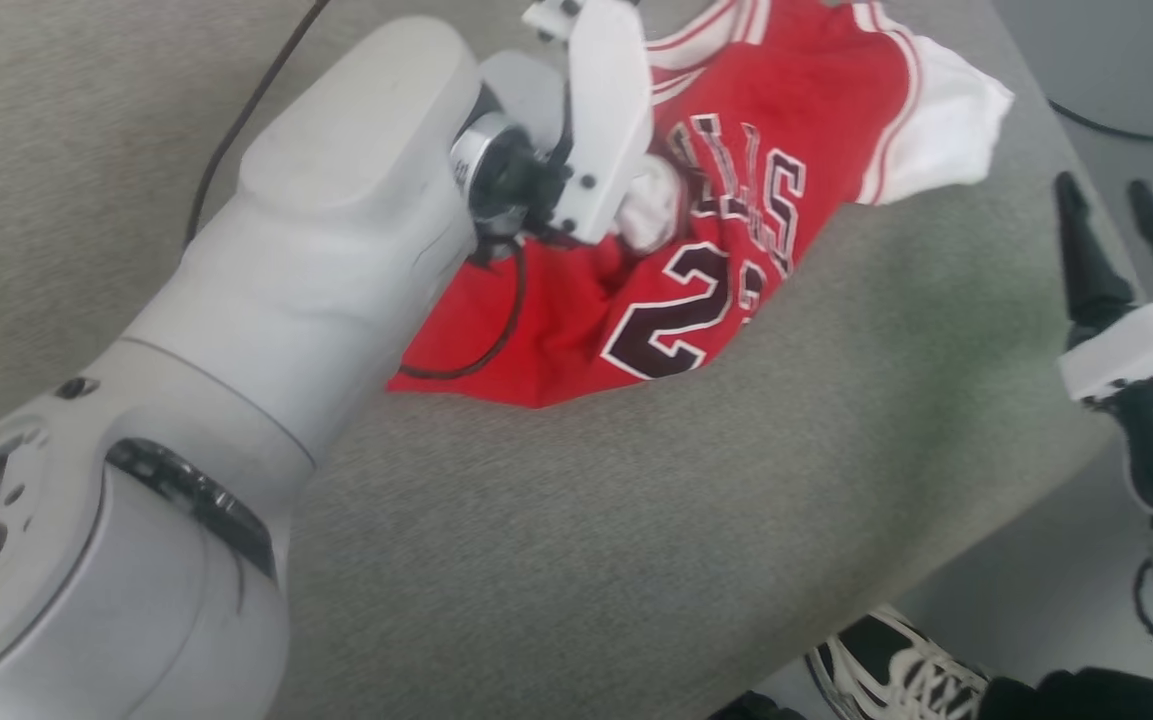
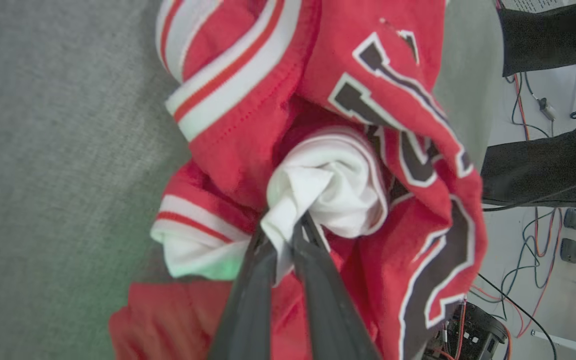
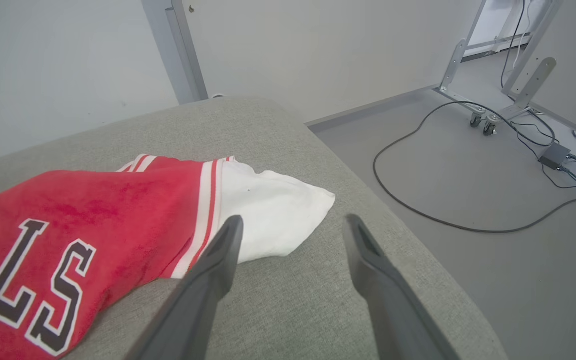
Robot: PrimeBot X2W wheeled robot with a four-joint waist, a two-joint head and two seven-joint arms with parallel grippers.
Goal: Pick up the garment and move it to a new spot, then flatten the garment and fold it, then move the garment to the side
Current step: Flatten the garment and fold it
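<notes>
The garment (image 1: 736, 170), a bright red jersey with dark white-edged letters and numbers, lies crumpled on the grey cushioned surface (image 1: 636, 520). My left gripper (image 2: 288, 230) is shut on a bunched fold of the garment's white sleeve (image 2: 332, 185); in the head view the left wrist hides the fingers above the garment's middle. My right gripper (image 3: 290, 225) stands open with nothing between its fingers, just off the garment's (image 3: 93, 225) white corner (image 3: 278, 210), near the cushion's right edge. In the head view the right gripper (image 1: 1116, 215) sits at the far right.
The grey cushion ends in a rounded edge at the right, with grey floor beyond. Cables (image 3: 417, 150) and a wheeled metal frame (image 3: 482, 120) lie on the floor. A person's dark trouser legs (image 2: 542, 170) and a black-and-white shoe (image 1: 896, 670) stand beside the cushion.
</notes>
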